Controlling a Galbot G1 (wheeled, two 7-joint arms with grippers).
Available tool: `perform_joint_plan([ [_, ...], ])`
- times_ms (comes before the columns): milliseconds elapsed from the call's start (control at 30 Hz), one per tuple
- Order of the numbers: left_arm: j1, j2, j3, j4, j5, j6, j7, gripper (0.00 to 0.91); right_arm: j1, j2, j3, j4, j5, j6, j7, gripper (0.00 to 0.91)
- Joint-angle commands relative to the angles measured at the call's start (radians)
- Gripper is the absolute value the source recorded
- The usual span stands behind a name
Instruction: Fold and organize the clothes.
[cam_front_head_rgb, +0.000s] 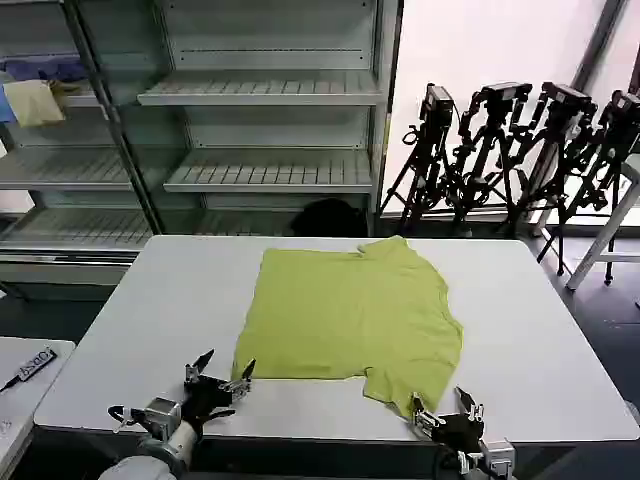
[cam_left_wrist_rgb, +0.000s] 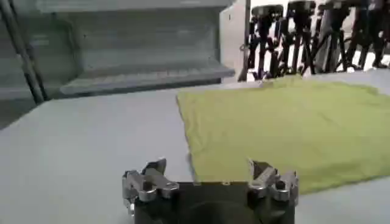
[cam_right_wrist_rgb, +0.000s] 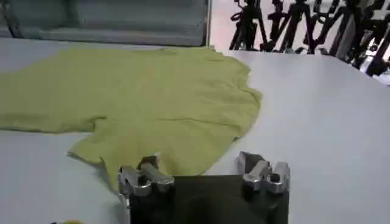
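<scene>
The lime yellow-green T-shirt lies spread flat on the white table, unfolded, one sleeve reaching toward the near right edge. My left gripper hovers open at the near edge, just off the shirt's near-left corner. My right gripper hangs open at the near right, beside the shirt's sleeve end. In the left wrist view my left gripper holds nothing, and the shirt stretches beyond it. In the right wrist view my right gripper is empty above the sleeve's edge.
Grey metal shelves stand behind the table, with pale yellow and blue cloths on the upper left shelf. Black tripods crowd the back right. A small side table sits at the left.
</scene>
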Motion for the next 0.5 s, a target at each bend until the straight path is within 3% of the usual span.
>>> perform_joint_plan([
  [33, 0.017, 0.002, 0.018, 0.033, 0.041, -0.006, 0.000, 0.907, -0.014, 0.001, -0.022, -0.031, 0.008, -0.006, 0.001, 0.393],
  [100, 0.017, 0.000, 0.022, 0.041, 0.046, -0.008, 0.000, 0.806, -0.014, 0.003, -0.025, -0.033, 0.005, -0.004, 0.002, 0.191],
  [133, 0.016, -0.002, 0.025, 0.044, 0.047, -0.008, -0.001, 0.655, -0.013, 0.004, -0.027, -0.034, 0.001, -0.003, 0.003, 0.050],
  [167, 0.015, -0.005, 0.026, 0.045, 0.047, -0.008, -0.001, 0.464, -0.013, 0.005, -0.028, -0.034, 0.000, -0.002, 0.003, 0.000],
  [233, 0.016, -0.006, 0.028, 0.044, 0.048, -0.007, -0.002, 0.242, -0.015, 0.005, -0.030, -0.032, -0.001, -0.001, 0.003, 0.000],
  [267, 0.017, -0.007, 0.029, 0.044, 0.047, -0.008, -0.001, 0.242, -0.015, 0.005, -0.030, -0.031, -0.001, 0.000, 0.003, 0.000],
  [300, 0.018, -0.007, 0.030, 0.044, 0.047, -0.010, 0.001, 0.030, -0.016, 0.005, -0.030, -0.031, -0.001, 0.002, 0.003, 0.000],
  [500, 0.019, -0.010, 0.038, 0.045, 0.042, -0.014, 0.008, 0.010, -0.018, 0.005, -0.028, -0.025, -0.001, 0.014, 0.002, 0.000],
])
